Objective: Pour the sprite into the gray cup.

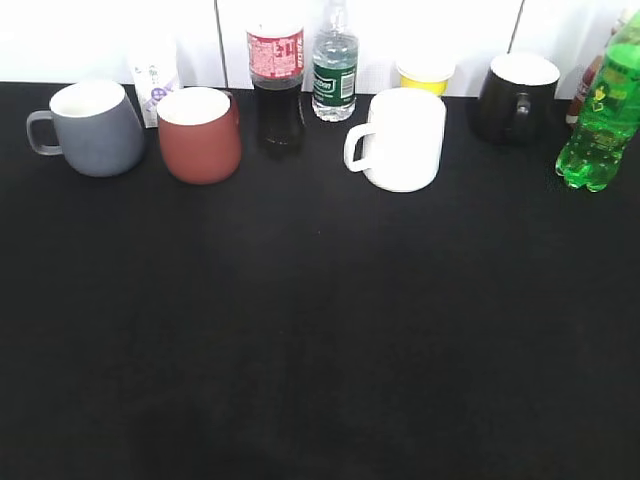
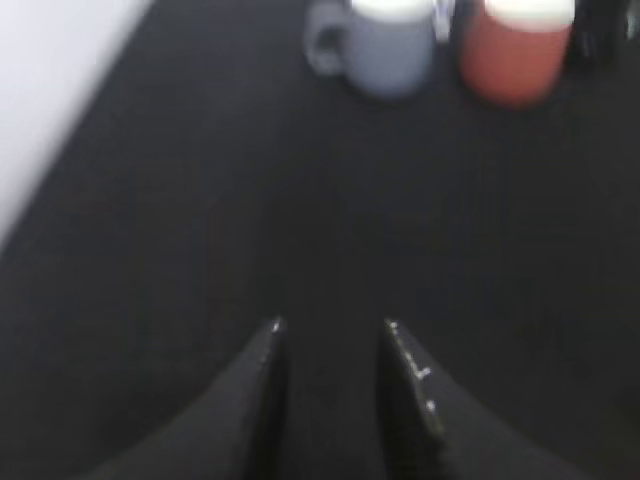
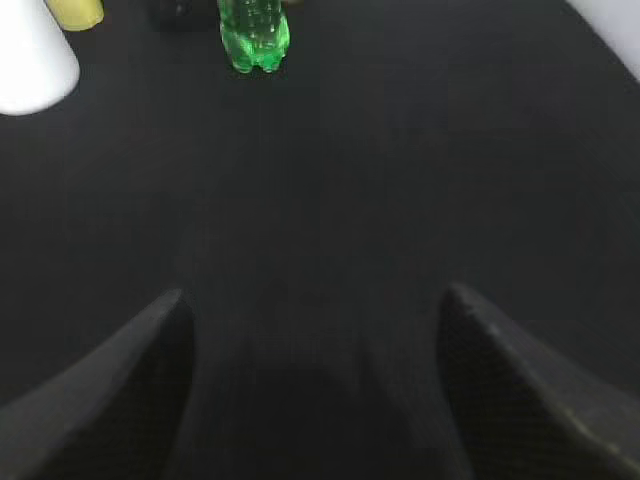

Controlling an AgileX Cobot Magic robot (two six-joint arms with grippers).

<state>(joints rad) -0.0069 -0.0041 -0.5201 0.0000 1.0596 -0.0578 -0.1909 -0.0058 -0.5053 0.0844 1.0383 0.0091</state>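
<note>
The sprite, a bright green bottle, stands upright at the far right of the black table; its base shows in the right wrist view. The gray cup stands at the far left with its handle to the left; it also shows in the left wrist view. My left gripper is partly closed and empty, well short of the gray cup. My right gripper is wide open and empty, well short of the sprite. Neither gripper shows in the exterior view.
In a row at the back stand a brick-red mug, a cola bottle, a clear water bottle, a white mug, a yellow cup and a black mug. A white carton stands behind the gray cup.
</note>
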